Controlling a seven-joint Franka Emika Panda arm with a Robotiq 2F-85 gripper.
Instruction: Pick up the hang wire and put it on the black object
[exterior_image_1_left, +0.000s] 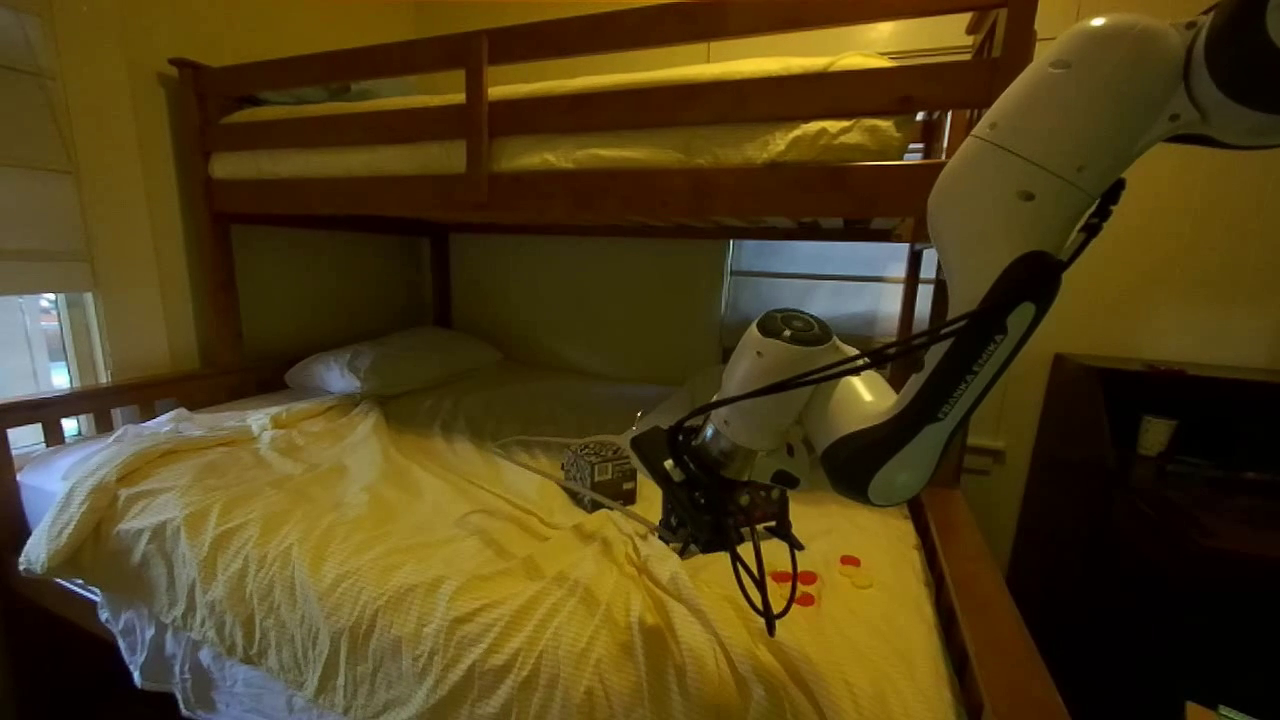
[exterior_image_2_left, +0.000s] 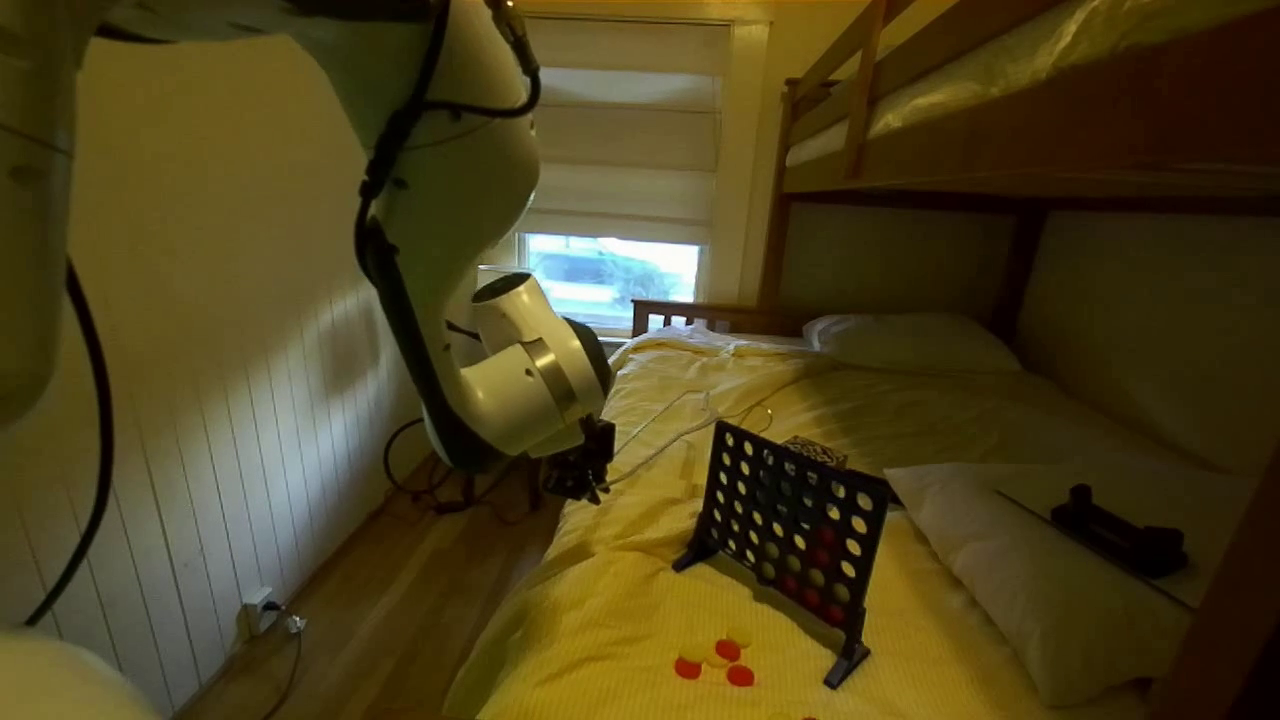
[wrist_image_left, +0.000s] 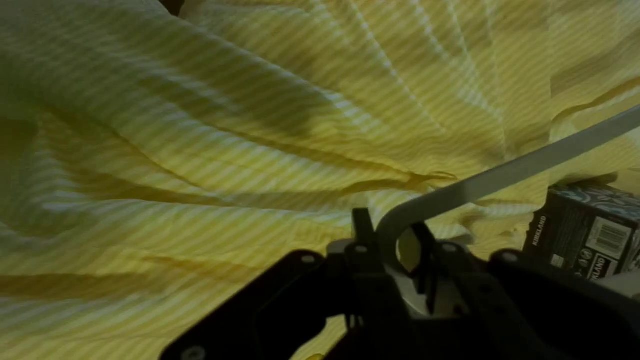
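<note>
The hang wire (exterior_image_2_left: 646, 460) is a thin pale hanger. It reaches from my gripper toward the black object in an exterior view. Its wire (exterior_image_1_left: 620, 508) passes in front of a dark box in an exterior view. In the wrist view a rounded corner of the hang wire (wrist_image_left: 500, 176) lies between my fingers. My gripper (wrist_image_left: 395, 240) is shut on that corner; it also shows in both exterior views (exterior_image_1_left: 672, 535) (exterior_image_2_left: 592, 482). The black object (exterior_image_2_left: 790, 520) stands upright on the bed, apart from the gripper. In an exterior view I cannot make it out behind the arm.
A dark patterned box (exterior_image_1_left: 600, 475) sits on the bed, also in the wrist view (wrist_image_left: 585, 235). Red and yellow discs (exterior_image_2_left: 740, 676) lie before the black object. A pillow (exterior_image_2_left: 1040, 600) bears a black item (exterior_image_2_left: 1120, 535). The upper bunk (exterior_image_1_left: 600, 195) hangs overhead.
</note>
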